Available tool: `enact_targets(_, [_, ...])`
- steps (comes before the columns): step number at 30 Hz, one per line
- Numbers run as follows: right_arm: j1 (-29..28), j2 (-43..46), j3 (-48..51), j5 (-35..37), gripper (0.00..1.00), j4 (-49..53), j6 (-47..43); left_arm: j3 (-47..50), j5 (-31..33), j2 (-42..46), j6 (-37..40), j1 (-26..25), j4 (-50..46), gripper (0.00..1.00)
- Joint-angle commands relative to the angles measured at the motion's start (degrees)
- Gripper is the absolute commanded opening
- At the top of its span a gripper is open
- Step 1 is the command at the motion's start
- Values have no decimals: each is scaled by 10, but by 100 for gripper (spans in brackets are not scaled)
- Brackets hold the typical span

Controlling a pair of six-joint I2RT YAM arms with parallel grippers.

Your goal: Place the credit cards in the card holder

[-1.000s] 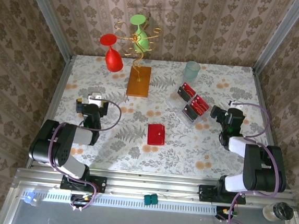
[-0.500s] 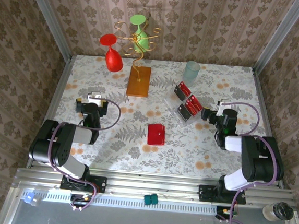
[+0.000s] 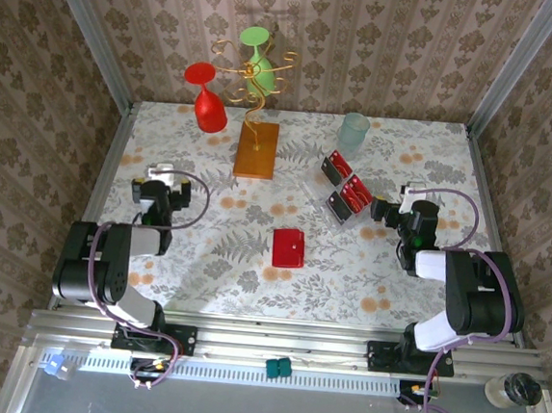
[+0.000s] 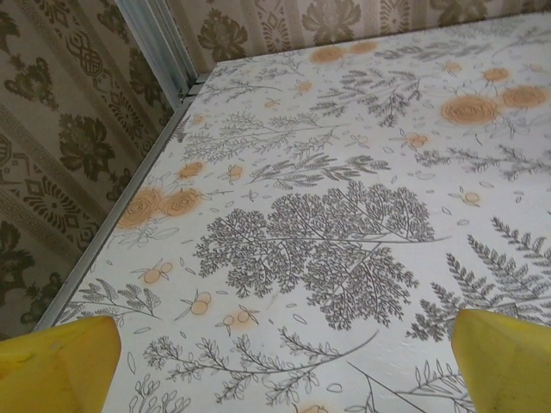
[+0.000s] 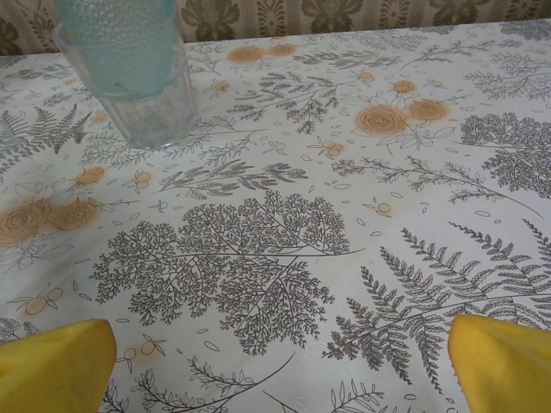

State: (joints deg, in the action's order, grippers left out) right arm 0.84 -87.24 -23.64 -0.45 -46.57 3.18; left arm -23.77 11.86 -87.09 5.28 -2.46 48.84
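On a fern-printed table, damask wallpaper around, left pincer and right pincer gaping wide, both empty.

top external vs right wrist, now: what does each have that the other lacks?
Top external: the wallet, the cards in a clear tray, the wire stand with a red wine glass and a green wine glass, both arms. Right wrist: the right gripper with yellow fingertips wide apart, and beaded texture on the tumbler. Both: that tumbler and the floral tablecloth.
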Motion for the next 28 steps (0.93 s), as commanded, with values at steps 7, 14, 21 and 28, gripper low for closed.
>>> enact_targets(7, [-8, -4, 3, 22, 100, -21, -6, 17, -58, -24, -24, 9, 51, 100])
enact_targets(14, [-8, -3, 2, 22, 100, -20, -7, 18, -55, -21, -23, 5, 50, 100])
enact_targets(21, [-11, -7, -4, 27, 100, -14, -9, 20, -56, -22, -10, -4, 54, 100])
enact_targets(28, [-12, -3, 2, 28, 100, -19, -9, 20, -57, -22, -10, -4, 54, 100])
